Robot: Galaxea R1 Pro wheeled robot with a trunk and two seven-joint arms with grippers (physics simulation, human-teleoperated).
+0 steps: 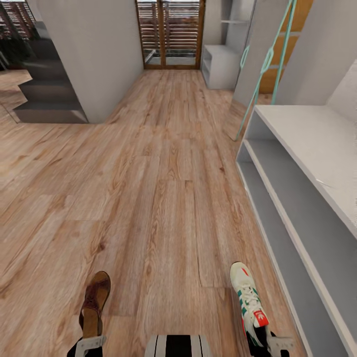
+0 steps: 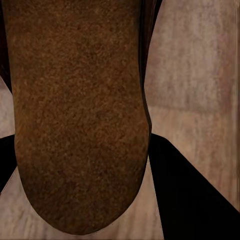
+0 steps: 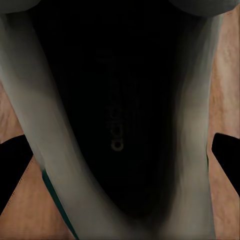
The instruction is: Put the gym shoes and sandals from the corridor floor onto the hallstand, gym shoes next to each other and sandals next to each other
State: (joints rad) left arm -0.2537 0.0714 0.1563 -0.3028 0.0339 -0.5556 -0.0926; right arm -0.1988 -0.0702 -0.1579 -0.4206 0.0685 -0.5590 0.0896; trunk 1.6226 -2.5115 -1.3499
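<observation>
Right now you have one shoe at each arm, both low at the near edge of the head view. At your left gripper (image 1: 89, 343) a brown sandal (image 1: 94, 303) stands lengthwise away from you, its rounded toe pointing ahead and slightly right, its heel end at the gripper. In the left wrist view the sandal's tan insole (image 2: 77, 115) runs straight along the finger line, with a dark finger (image 2: 195, 195) on one side and a sliver of another on the other side; the jaws look closed on the sandal's sides.

At your right gripper (image 1: 274, 344) a gym shoe (image 1: 249, 300) lies with its long axis also running away from you, white toe with a red patch leaning a little left, red tongue label toward you. The right wrist view looks down into its dark opening (image 3: 117, 115), pale collar around it, dark fingers (image 3: 227, 160) outside both flanks, so the jaws appear clamped on the shoe.

To your right the hallstand (image 1: 297, 129) stretches away, its pale top and open shelf levels facing the corridor; the gym shoe is near its front edge. Ahead the corridor floor (image 1: 158, 188) runs open to a slatted door (image 1: 169, 32), with a grey wall block (image 1: 94, 54) on the left.
</observation>
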